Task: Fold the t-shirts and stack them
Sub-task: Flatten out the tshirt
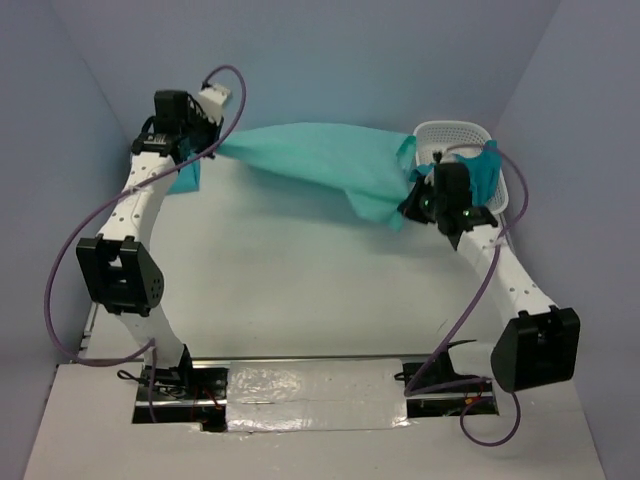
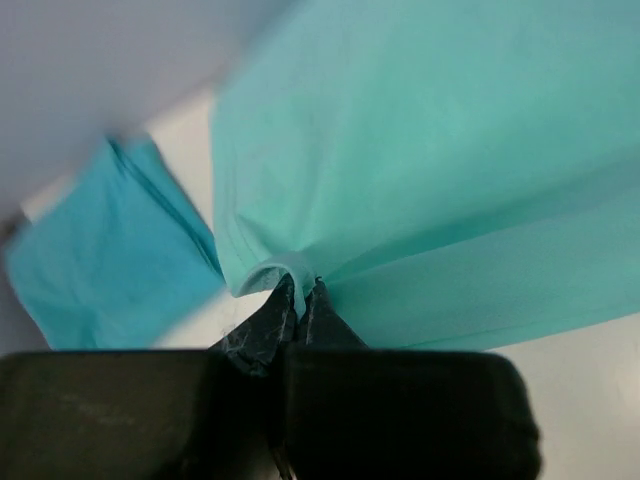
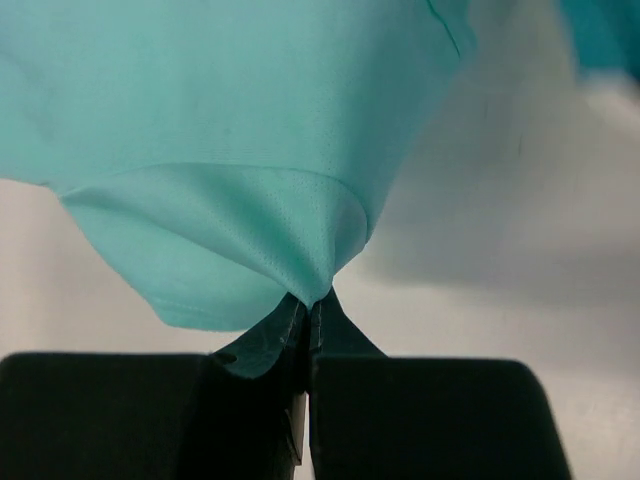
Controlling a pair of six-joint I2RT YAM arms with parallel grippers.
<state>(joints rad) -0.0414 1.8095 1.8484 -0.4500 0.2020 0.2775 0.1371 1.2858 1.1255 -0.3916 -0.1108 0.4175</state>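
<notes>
Green t-shirt [image 1: 320, 160] is hanging clear of the tabletop [image 1: 300, 290], stretching as a sagging band from about 10 o'clock to about 2 o'clock in the overhead view.

Left fingers [image 2: 268, 322] are clenching a bunched edge of this shirt at the 10 o'clock end. In the left wrist view the cloth is gathering into a small curl at the tips and fanning out towards 1 o'clock.

Right fingers [image 3: 262, 342] are pinching a hemmed corner of the same shirt at the 2 o'clock end, the tips closing tight with the cloth between them. In the right wrist view the shirt is spreading upward towards 11 o'clock, and a stitched hem is curving across it just above the tips. The lowest sag of the band is hanging just beside the right fingers.

Blue t-shirt [image 1: 186, 180] is lying flat on the tabletop at 10 o'clock, partly under the left arm. In the left wrist view it is sitting at 9 o'clock from the fingers; whether it is touching the hanging cloth cannot be determined.

White basket [image 1: 455, 135] is standing at 2 o'clock, just behind the right wrist. Teal t-shirt [image 1: 490, 170] is lying inside it
</notes>
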